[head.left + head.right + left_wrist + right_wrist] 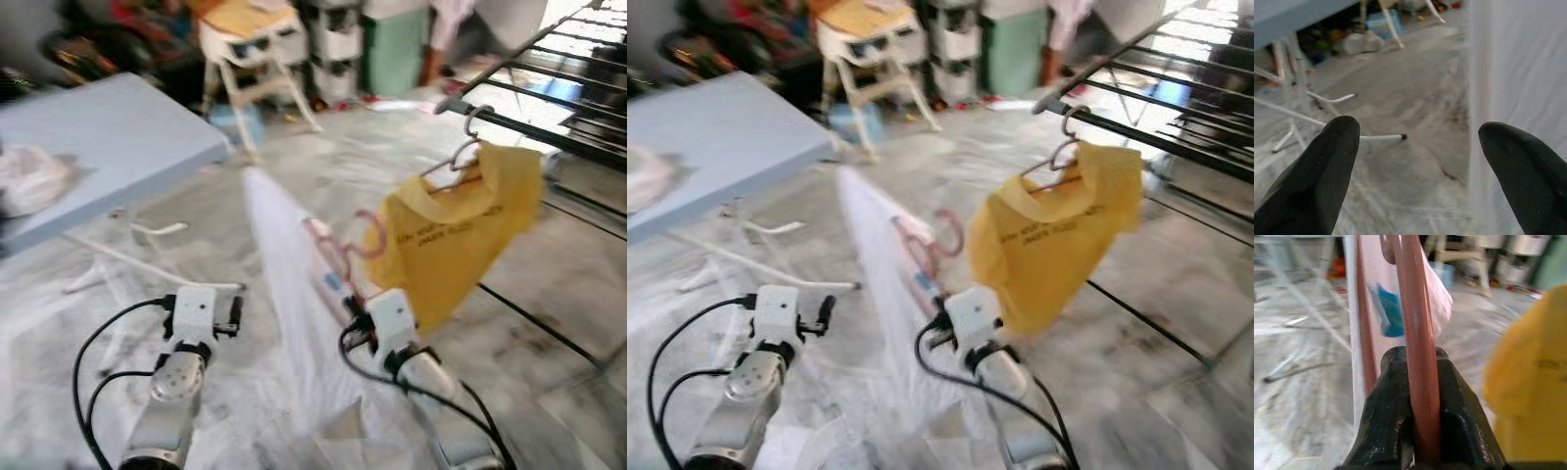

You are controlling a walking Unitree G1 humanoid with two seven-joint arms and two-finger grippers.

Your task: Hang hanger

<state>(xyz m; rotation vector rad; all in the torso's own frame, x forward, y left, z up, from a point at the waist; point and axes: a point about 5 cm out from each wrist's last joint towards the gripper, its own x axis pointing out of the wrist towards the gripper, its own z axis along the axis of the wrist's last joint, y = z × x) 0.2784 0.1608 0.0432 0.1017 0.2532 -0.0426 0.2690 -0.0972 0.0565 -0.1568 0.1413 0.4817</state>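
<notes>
Right wrist view gives the close-up the head cameras can't: the right gripper is clamped on the reddish-brown bar of a hanger, both black fingers pinching it snug, with the white garment on it showing a small blue print. Left wrist view shows the left gripper spread wide with nothing between its fingertips, just marble floor and a sheet of white cloth off to one side.

From the head, the hanger sits above and ahead of the right gripper, long axis running away from the robot, its hook curling at the far end toward the yellow shirt. The white garment trails down from it toward the floor between the two arms. Left gripper hovers low, apart from the cloth.

Further out, the yellow shirt hangs on its own pale hanger, hooked over the black drying rack to the right. The blue ironing board stands on the left with a crumpled white cloth on it. Way back there's a white high chair and blurry clutter.
</notes>
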